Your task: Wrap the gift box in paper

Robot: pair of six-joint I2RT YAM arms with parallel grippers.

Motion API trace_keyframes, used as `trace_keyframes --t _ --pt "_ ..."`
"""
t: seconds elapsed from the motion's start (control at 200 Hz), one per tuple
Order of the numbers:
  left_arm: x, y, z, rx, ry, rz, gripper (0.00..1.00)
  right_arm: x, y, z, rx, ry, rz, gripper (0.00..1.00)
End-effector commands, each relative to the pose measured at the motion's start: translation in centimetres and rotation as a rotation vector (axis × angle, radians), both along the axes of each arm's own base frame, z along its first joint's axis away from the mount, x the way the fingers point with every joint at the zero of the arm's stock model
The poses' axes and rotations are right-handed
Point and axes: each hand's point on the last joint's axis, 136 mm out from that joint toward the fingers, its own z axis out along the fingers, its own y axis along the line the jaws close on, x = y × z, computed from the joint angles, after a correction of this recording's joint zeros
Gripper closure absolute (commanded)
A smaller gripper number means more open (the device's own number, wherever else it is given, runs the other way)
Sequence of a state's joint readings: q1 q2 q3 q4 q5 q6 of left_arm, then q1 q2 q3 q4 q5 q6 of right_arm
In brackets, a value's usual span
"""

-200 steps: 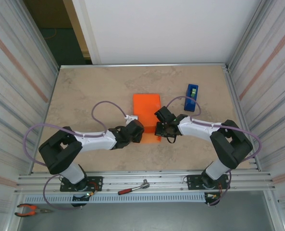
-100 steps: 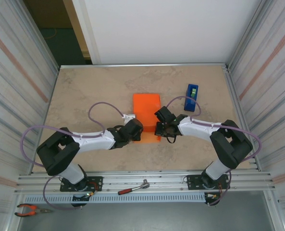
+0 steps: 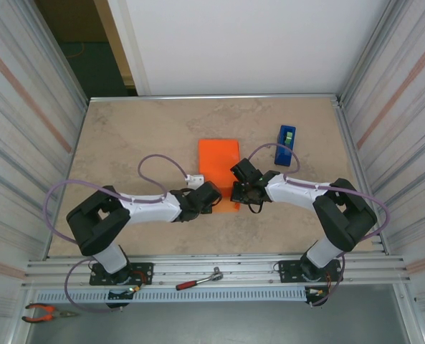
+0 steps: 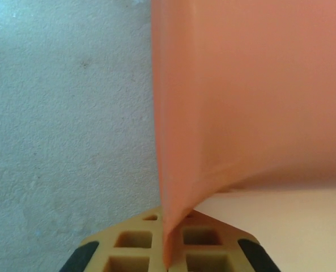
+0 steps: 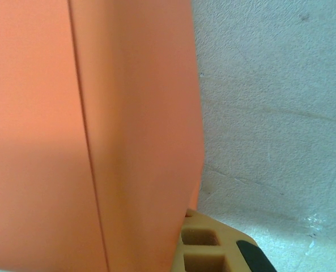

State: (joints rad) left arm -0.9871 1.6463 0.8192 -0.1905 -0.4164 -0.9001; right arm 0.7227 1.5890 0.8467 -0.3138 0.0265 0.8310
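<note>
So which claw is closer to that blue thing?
The right gripper, at the paper's edge nearest the blue dispenser; the left gripper is at the opposite edge.

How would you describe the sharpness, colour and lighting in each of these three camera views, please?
Top external: evenly lit and sharp, though the wide lens splays the side walls outward. Left wrist: the paper is too close, soft and washed to peach; the table looks bluish. Right wrist: paper soft, table grain crisper, with a faint shadow beside the paper's edge.

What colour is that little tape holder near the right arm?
The small plastic tape dispenser is blue. The top external view shows it best.
</note>
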Motion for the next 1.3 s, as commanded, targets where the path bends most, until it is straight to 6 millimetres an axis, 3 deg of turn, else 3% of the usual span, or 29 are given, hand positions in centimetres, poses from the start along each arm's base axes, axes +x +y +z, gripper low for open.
trace_keyframes --t 0.0,0.035,0.075,0.215,0.281,0.321,0.346,0.376,0.526,0.586,0.646,0.686,0.711,0.857,0.907,0.942,0.977,1.002,1.162,1.293 --pt "0.1 0.4 0.3 0.042 -0.005 0.051 0.66 -0.8 0.1 -0.3 0.004 0.016 0.009 1.00" --pt "0.0 0.4 0.2 0.050 0.003 0.057 0.72 -0.7 0.1 -0.2 0.005 0.015 0.010 1.00" --pt "-0.1 0.3 0.2 0.058 0.013 0.061 1.00 -0.7 0.2 -0.2 0.007 0.015 0.010 1.00" --pt "-0.3 0.5 0.2 0.083 0.031 0.094 1.00 -0.7 0.3 -0.2 0.007 0.018 0.013 1.00" --pt "-0.6 0.8 0.2 0.095 0.044 0.118 0.82 -0.7 0.3 -0.3 0.006 0.020 0.014 1.00" --pt "-0.8 1.0 0.1 0.102 0.051 0.132 0.79 -0.7 0.4 -0.3 0.005 0.020 0.016 1.00" --pt "-0.9 1.1 0.1 0.106 0.057 0.138 0.82 -0.7 0.4 -0.2 0.007 0.019 0.015 1.00" --pt "-0.9 1.0 0.0 0.108 0.063 0.135 1.00 -0.7 0.3 -0.2 0.006 0.019 0.014 1.00" --pt "-1.2 1.1 -0.3 0.125 0.077 0.133 1.00 -0.7 0.3 -0.1 0.004 0.019 0.013 1.00" --pt "-1.4 1.4 -0.4 0.135 0.087 0.154 0.79 -0.7 0.3 0.0 0.004 0.016 0.014 1.00" --pt "-1.5 1.5 -0.5 0.140 0.094 0.158 0.73 -0.6 0.3 0.0 0.005 0.016 0.011 1.00" --pt "-1.6 1.5 -0.6 0.142 0.100 0.160 0.81 -0.6 0.3 0.0 0.004 0.017 0.012 1.00" --pt "-1.6 1.4 -0.7 0.143 0.103 0.157 1.00 -0.7 0.3 0.0 0.003 0.019 0.012 1.00" --pt "-1.7 1.1 -0.7 0.145 0.101 0.148 1.00 -0.6 0.3 0.1 0.004 0.014 0.012 1.00" --pt "-1.9 1.2 -0.6 0.149 0.097 0.153 0.82 -0.6 0.3 0.1 0.003 0.014 0.013 1.00" --pt "-2.0 1.1 -0.5 0.151 0.095 0.153 0.79 -0.6 0.3 0.1 0.004 0.014 0.012 1.00" --pt "-2.0 1.0 -0.6 0.151 0.098 0.148 0.85 -0.7 0.3 0.1 0.003 0.016 0.013 1.00" --pt "-1.9 1.0 -0.6 0.152 0.098 0.145 1.00 -0.6 0.3 0.0 0.003 0.016 0.012 1.00" --pt "-1.4 0.8 0.1 0.155 0.068 0.132 1.00 -0.8 0.2 -0.1 -0.001 0.019 0.013 1.00" --pt "-0.8 1.4 1.5 0.174 0.017 0.136 0.63 -0.8 0.1 0.0 -0.003 0.019 0.012 1.00"
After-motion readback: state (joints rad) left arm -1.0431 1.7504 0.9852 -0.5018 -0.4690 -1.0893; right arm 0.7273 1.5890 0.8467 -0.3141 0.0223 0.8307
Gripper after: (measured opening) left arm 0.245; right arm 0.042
